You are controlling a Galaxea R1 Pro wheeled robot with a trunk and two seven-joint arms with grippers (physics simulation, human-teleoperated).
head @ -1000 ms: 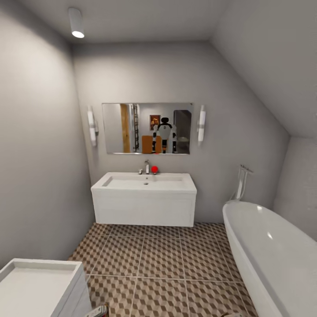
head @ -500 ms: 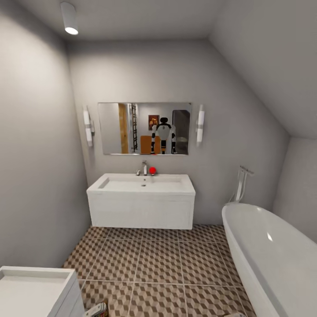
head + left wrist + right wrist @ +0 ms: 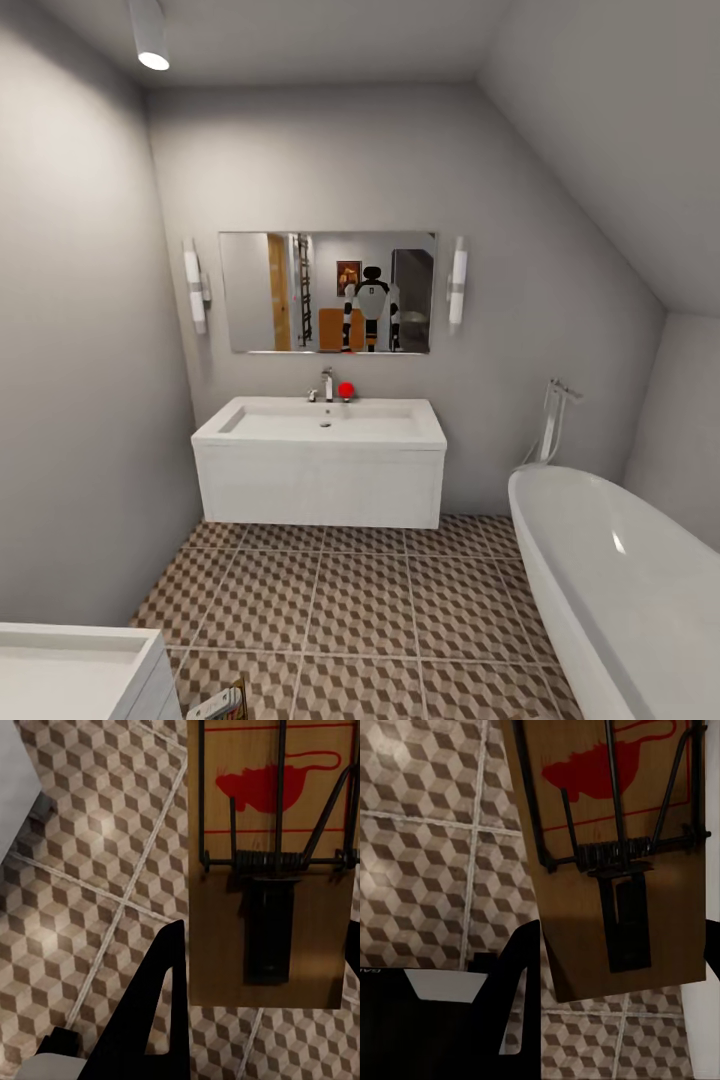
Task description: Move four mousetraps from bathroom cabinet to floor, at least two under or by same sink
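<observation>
Floor (image 3: 370, 600): brown, beige and white cube tiles. Sink (image 3: 320, 425) and tub (image 3: 620, 570) white. Walls (image 3: 80, 350) grey. Traps (image 3: 270, 870) (image 3: 615, 862) tan wood with red mouse prints.

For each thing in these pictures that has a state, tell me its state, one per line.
Left gripper: shut on a mousetrap, held above the tiled floor.
Right gripper: shut on a second mousetrap, also off the floor.
Both traps: wire bar lying flat on the board.
Sink: basin bare, a small red thing beside the tap.
Ceiling lamp: lit.
Bathtub: no water visible.
</observation>
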